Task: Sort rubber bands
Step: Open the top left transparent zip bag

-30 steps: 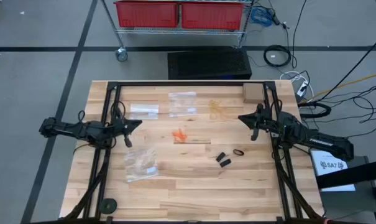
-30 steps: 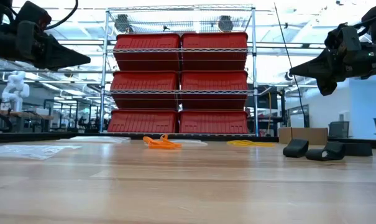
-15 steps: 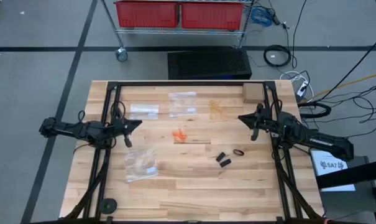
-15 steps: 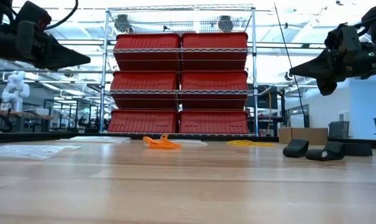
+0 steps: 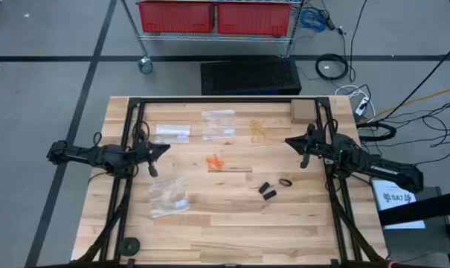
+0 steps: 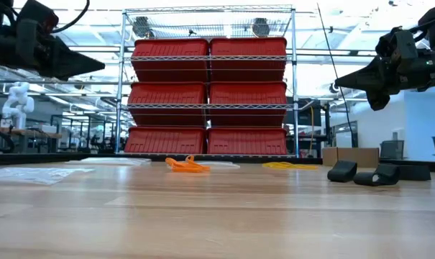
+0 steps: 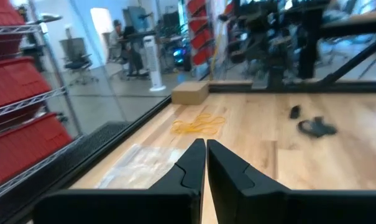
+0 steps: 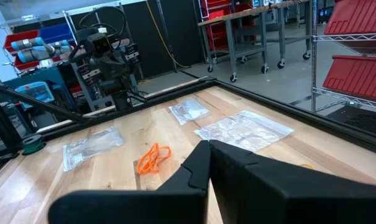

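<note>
Handling: rubber bands will likely be featherlight, soft, stretchy; best pinched at a loop's edge.
Orange bands [image 5: 216, 161]: tangled at mid-tabletop.
Black bands [image 5: 268, 191]: toward the right edge.
Tan bands [image 5: 259, 129]: near the far edge.
Left gripper [image 5: 165, 147]: raised over the left side, jaws together, empty.
Right gripper [image 5: 287, 141]: raised over the right side, jaws closed, empty.
Zip bags [image 5: 170, 196]: clear, crinkled.

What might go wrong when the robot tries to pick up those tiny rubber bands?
1. The orange bands lie in a tangled clump, so a pincer may lift several at once or miss.
2. The yellow bands are pale against the wood, so they are probably easy to overlook.
3. The clear bags lie flat and light; a pincer reaching nearby might shove them away. Both the left pincer and right pincer hang shut above the table.
</note>
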Motion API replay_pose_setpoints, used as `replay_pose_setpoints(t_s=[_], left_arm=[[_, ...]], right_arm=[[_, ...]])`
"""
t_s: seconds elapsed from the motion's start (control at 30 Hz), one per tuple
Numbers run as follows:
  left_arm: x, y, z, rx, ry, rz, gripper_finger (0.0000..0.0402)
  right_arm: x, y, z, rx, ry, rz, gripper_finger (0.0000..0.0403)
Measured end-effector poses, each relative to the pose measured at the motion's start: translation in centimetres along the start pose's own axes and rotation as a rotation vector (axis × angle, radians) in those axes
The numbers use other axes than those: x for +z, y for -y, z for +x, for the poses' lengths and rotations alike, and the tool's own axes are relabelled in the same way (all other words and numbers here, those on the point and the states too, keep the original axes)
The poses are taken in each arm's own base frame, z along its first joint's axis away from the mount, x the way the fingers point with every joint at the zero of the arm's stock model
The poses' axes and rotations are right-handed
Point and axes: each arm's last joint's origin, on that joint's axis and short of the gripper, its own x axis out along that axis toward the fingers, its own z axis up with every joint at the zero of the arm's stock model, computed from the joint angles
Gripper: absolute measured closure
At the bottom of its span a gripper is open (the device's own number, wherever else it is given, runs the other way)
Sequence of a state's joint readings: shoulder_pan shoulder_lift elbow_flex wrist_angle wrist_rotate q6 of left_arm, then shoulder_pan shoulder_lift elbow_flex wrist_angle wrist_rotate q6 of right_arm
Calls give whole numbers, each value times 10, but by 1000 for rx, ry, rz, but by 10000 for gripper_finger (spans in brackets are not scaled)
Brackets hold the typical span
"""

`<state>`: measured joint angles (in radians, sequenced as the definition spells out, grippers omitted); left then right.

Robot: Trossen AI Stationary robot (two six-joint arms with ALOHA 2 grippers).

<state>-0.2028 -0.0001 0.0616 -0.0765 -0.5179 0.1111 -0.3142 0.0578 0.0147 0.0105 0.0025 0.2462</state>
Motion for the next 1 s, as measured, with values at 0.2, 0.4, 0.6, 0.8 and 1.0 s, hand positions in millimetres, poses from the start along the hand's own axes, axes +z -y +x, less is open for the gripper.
replay_pose_setpoints(t_s=[0.2, 0.4, 0.6, 0.8, 1.0], left_arm=[[6, 4, 1, -140, 66, -72, 377], [-6, 16, 12, -250, -92, -89, 386], [-10, 29, 27, -391, -219, -201, 396], [9, 44, 46, -466, -329, -205, 399], [27, 45, 69, -211, -571, 59, 400]], right_arm=[[0, 0, 0, 0, 0, 0, 403], [0, 0, 0, 0, 0, 0, 403], [2, -1, 0, 6, 24, 6, 403], [2, -1, 0, 8, 23, 39, 403], [2, -1, 0, 9, 23, 40, 403]])
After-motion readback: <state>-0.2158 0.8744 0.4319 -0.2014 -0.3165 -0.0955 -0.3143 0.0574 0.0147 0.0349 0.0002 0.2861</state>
